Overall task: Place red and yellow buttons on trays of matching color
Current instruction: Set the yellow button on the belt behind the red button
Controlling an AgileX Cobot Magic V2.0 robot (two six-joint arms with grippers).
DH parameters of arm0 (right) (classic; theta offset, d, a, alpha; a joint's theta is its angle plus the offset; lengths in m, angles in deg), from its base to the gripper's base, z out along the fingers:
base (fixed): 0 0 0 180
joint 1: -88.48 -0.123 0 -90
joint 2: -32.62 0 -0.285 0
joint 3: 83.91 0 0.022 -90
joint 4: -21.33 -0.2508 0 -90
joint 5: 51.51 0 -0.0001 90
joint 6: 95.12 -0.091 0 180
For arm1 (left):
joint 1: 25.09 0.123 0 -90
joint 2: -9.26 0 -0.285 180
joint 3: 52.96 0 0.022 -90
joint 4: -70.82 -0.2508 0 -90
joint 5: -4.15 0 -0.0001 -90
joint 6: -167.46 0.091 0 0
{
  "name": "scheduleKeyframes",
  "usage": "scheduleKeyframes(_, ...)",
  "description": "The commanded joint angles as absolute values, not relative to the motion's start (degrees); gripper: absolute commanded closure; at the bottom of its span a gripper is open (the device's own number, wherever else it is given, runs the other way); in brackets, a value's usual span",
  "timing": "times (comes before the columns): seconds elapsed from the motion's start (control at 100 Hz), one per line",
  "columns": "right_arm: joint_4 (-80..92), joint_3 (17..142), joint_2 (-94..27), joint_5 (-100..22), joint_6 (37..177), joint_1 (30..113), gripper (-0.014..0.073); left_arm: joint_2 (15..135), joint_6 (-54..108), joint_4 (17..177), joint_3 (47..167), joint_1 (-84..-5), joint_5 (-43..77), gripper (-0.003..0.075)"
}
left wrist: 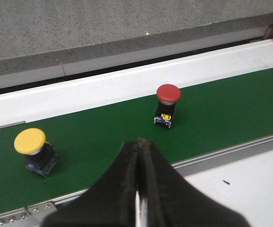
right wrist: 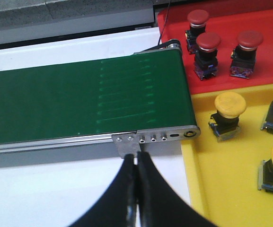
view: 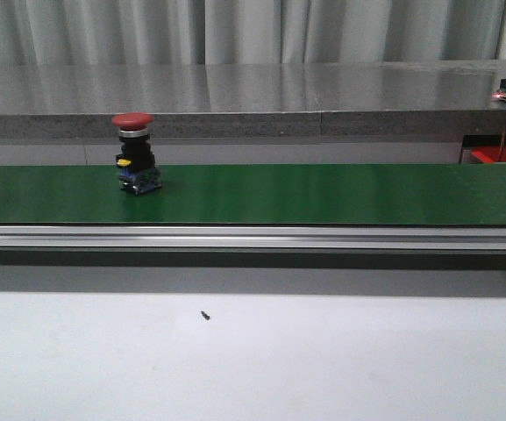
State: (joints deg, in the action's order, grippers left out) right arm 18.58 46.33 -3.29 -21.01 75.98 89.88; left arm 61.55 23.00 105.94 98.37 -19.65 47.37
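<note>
On the green belt (view: 323, 193), toward the left, a yellow button (left wrist: 30, 141) stands upright, with a red button (view: 133, 149) upright further right, well apart. Left gripper (left wrist: 140, 156) hangs near the belt edge, fingers together, holding nothing. Right gripper (right wrist: 136, 163) likewise pressed together and empty, at the belt end beside the red tray (right wrist: 268, 56) and yellow tray (right wrist: 221, 179), each holding three matching buttons.
</note>
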Motion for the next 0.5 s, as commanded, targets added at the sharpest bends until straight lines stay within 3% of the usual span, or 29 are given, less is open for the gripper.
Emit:
scheduleKeyframes(0.0,18.6,47.8,-3.5,-24.6,76.2,89.9,0.0715,58.0,23.0,107.6,97.2,-20.1,43.5,0.074)
scheduleKeyframes(0.49,18.6,48.6,-3.7,-22.6,77.3,89.9,0.0715,38.1,23.0,108.4,84.2,-20.1,40.3,0.074)
